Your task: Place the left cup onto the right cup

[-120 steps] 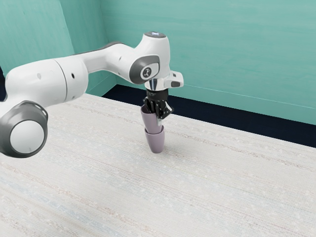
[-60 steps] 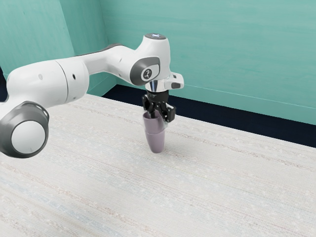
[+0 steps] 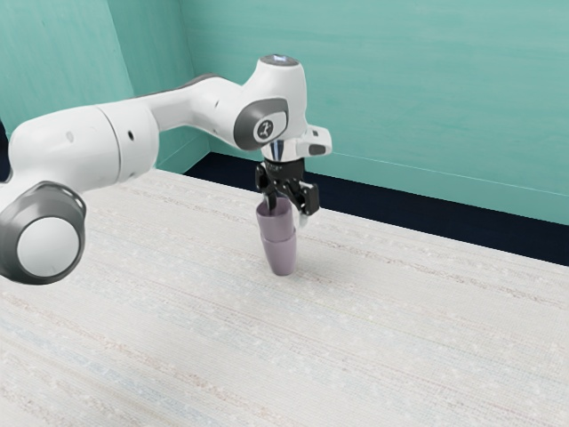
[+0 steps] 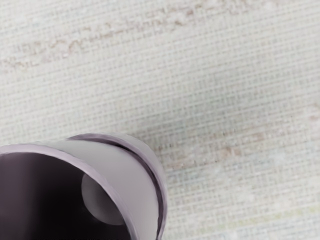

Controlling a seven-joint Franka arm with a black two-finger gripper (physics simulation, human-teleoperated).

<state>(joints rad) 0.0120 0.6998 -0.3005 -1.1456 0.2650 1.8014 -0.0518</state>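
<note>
A pale woven surface (image 3: 400, 338) is reached over by a white arm (image 3: 133, 142) from the exterior view's left. Near the surface's far edge two mauve cups are stacked upright, the upper cup (image 3: 274, 221) nested in the lower cup (image 3: 283, 256). The jaws are held released, spread apart at the upper cup's rim.

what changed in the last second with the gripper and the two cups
The gripper let go of the upper purple cup: its jaws opened and it rose to about rim height. That cup stayed nested in the lower purple cup, upright at the same spot on the table.
</note>
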